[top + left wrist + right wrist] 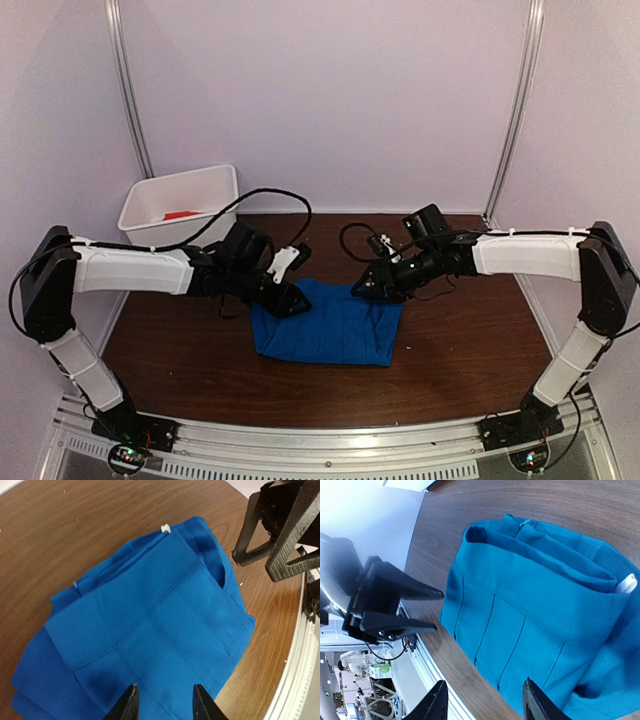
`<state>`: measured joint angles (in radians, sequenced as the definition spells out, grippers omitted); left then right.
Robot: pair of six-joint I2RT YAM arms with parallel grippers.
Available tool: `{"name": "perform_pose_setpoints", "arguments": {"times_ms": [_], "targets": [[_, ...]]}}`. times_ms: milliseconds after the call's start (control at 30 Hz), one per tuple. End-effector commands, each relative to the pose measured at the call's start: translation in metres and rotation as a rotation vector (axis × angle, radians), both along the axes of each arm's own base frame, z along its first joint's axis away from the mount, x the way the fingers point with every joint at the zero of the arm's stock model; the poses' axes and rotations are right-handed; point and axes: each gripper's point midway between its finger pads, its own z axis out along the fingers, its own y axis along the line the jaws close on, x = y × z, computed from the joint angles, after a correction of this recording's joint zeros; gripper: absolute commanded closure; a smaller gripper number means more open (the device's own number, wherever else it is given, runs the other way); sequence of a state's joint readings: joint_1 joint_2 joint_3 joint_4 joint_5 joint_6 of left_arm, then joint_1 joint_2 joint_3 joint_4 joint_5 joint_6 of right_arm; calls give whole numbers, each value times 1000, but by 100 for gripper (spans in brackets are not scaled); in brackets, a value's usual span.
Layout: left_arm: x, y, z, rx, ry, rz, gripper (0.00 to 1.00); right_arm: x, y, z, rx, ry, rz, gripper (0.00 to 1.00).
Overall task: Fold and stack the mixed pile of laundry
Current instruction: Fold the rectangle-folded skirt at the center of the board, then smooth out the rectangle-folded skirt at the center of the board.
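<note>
Left gripper (163,703) and right gripper (485,700), my 2, stand parted, empty, over 1 blue garment (330,330); 1 white bin (190,188) holds 1 orange-red cloth (181,214).

The blue garment (150,625) is made of matt, seam-stitched cloth; the counter (75,535) is finished in faintly glossy wood grain; the bin (180,176) is moulded in white plastic.

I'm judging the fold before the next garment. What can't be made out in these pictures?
- Top view: red item in the white bin, mostly behind its wall, unidentifiable.
- Top view: blue garment's far corners, under the left end effector and right end effector.
- Left wrist view: white piece at the garment's edge, too small to name.
</note>
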<state>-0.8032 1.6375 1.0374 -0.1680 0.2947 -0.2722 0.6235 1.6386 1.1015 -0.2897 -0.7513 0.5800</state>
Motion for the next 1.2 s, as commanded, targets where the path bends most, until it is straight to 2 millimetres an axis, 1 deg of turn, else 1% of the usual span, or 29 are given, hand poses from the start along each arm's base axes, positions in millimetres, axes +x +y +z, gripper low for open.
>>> {"name": "perform_pose_setpoints", "arguments": {"times_ms": [0, 33, 67, 133, 233, 333, 367, 433, 467, 500, 533, 600, 633, 700, 767, 833, 900, 933, 967, 1033, 1067, 1167], "targets": [[4, -34, 0, -215, 143, 46, 63, 24, 25, -1, 138, 13, -41, 50], [10, -34, -10, -207, 160, 76, 63, 26, 26, -13, 131, 40, -44, 50], [17, -33, -23, -195, 180, 113, 64, 31, 29, -20, 139, 46, -44, 50], [34, -27, -45, -184, 236, 181, 65, 41, 30, -43, 124, 79, -54, 51], [52, -16, -69, -118, 259, 266, 69, 58, 13, -81, 25, 126, -97, 53], [61, -9, -89, -50, 290, 313, 70, 77, -11, -111, -109, 128, -143, 53], [60, -4, -99, -17, 317, 329, 68, 82, -18, -120, -147, 130, -152, 53], [59, -2, -109, 19, 353, 331, 62, 93, -30, -134, -221, 123, -157, 53], [60, -5, -108, 18, 355, 319, 57, 99, -34, -139, -256, 114, -155, 53], [61, -7, -104, 13, 351, 309, 53, 108, -36, -137, -281, 85, -145, 53], [64, -9, -96, 3, 337, 308, 50, 113, -39, -137, -304, 67, -141, 53], [71, -8, -76, -2, 289, 307, 43, 126, -46, -123, -348, 3, -143, 52], [76, -4, -64, 6, 257, 317, 41, 133, -49, -112, -373, -31, -146, 52], [88, 8, -36, 28, 169, 333, 37, 143, -55, -82, -411, -104, -149, 49], [98, 23, -2, 27, 81, 366, 33, 145, -55, -47, -412, -182, -162, 46], [102, 36, 34, 0, 7, 388, 31, 141, -49, -13, -406, -274, -161, 43], [102, 50, 65, -23, -57, 420, 26, 131, -42, 8, -440, -343, -139, 39], [100, 58, 79, -33, -86, 440, 12, 125, -39, 12, -467, -360, -120, 38], [99, 66, 91, -39, -109, 461, 4, 118, -36, 13, -499, -366, -102, 37], [94, 82, 108, -49, -136, 501, 2, 104, -30, 5, -564, -349, -64, 35], [92, 90, 114, -51, -146, 527, 2, 97, -27, 1, -589, -343, -51, 29], [84, 110, 125, -63, -149, 576, 2, 83, -13, -13, -634, -344, -35, 24]]}}
